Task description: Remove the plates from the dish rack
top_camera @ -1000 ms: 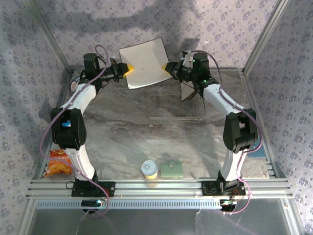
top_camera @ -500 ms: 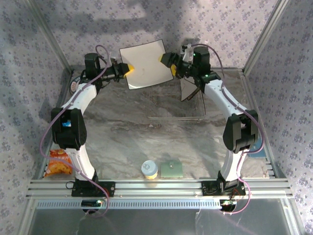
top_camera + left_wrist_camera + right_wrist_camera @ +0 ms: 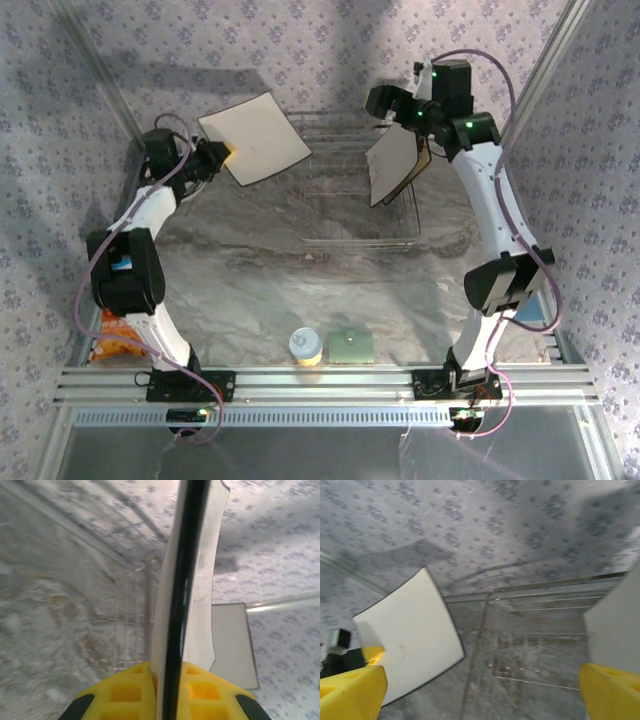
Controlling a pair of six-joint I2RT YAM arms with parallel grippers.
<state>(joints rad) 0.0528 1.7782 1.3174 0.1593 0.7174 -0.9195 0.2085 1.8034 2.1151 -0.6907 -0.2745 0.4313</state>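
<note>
Up at about ten o'clock on the table (image 3: 250, 280), the left claw (image 3: 226, 156) pinches a square cream plate (image 3: 253, 137) by its lower left edge. The left wrist view shows this plate (image 3: 200, 555) edge-on, with the yellow pads (image 3: 125, 692) pressed against both its faces. It hangs tilted in the air, apart from the wire rack (image 3: 340, 240), which sits between twelve and one o'clock.

The right claw (image 3: 383, 100) hovers at one o'clock above the rack's far right end, spread wide and holding nothing. Its wrist view shows both yellow fingertips (image 3: 350, 690) far apart, with the held plate (image 3: 405, 645) off at nine o'clock and the rack wires (image 3: 530, 630) straight ahead. A second plate (image 3: 393, 165) leans inside the rack's right end, just under that claw.

By my reading, the step in hand is carrying one plate away from the rack, with the left claw alone bearing it. The next move calls for swinging it toward bare table around nine o'clock, turning it from tilted to flat, lowering it until it rests, and only then loosening the grip. It should stay away from the snack bag (image 3: 120, 335) at eight o'clock and from the small cup (image 3: 306, 346) and green pad (image 3: 351, 346) near six. The right claw then looks free to drop over the leaning plate's top edge, one finger on each face, without snagging the wires.
</note>
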